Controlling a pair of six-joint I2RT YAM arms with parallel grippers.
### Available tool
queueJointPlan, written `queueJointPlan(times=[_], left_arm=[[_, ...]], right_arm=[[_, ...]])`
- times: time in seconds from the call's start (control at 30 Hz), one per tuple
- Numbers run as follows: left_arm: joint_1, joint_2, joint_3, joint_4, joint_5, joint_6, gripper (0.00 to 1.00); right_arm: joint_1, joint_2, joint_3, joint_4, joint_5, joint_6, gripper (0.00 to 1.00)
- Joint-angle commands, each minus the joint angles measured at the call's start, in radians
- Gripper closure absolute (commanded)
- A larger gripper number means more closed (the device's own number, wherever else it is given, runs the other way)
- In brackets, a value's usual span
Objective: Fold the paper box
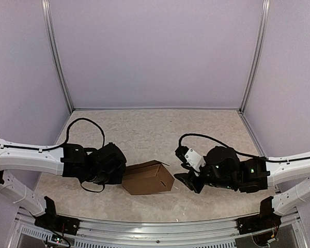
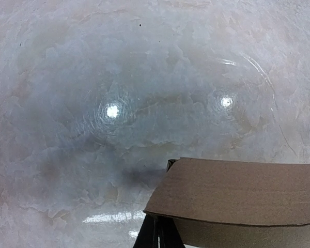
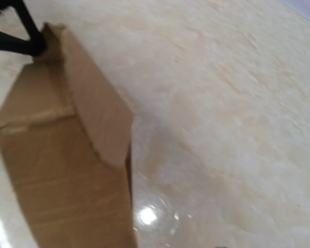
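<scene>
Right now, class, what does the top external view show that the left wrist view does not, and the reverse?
Only the top external view shows the left arm, the right arm and the lavender walls. Only the left wrist view shows a dark finger at the edge of the paper box. Both show the box above the marbled table.

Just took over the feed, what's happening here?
The paper box is above the table between both arms, already formed into an oblong. The left arm's fingers touch its left end; whether they grip it is unclear. The right arm's fingers sit just off the right end, seemingly not touching.
</scene>
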Motion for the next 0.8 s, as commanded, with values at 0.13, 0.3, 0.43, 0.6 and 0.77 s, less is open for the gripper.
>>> queueJointPlan(times=[0.13, 0.3, 0.43, 0.6, 0.77], left_arm=[[-0.023, 0.076, 0.093, -0.069, -0.031, 0.03, 1.0], [-0.025, 0.089, 0.112, -0.08, -0.033, 0.034, 1.0], [-0.026, 0.089, 0.124, -0.086, -0.035, 0.036, 1.0], [-0.033, 0.092, 0.135, -0.085, -0.039, 0.032, 1.0], [-0.041, 0.104, 0.145, -0.085, -0.041, 0.033, 1.0]], right_arm=[[-0.008, -0.001, 0.056, -0.087, 0.054, -0.014, 0.52], [-0.008, -0.001, 0.093, -0.104, 0.027, -0.022, 0.53], [-0.009, 0.017, 0.122, -0.127, 0.033, -0.022, 0.55], [-0.008, 0.034, 0.145, -0.144, 0.011, -0.013, 0.59], [-0.008, 0.073, 0.16, -0.142, -0.008, 0.001, 0.63]])
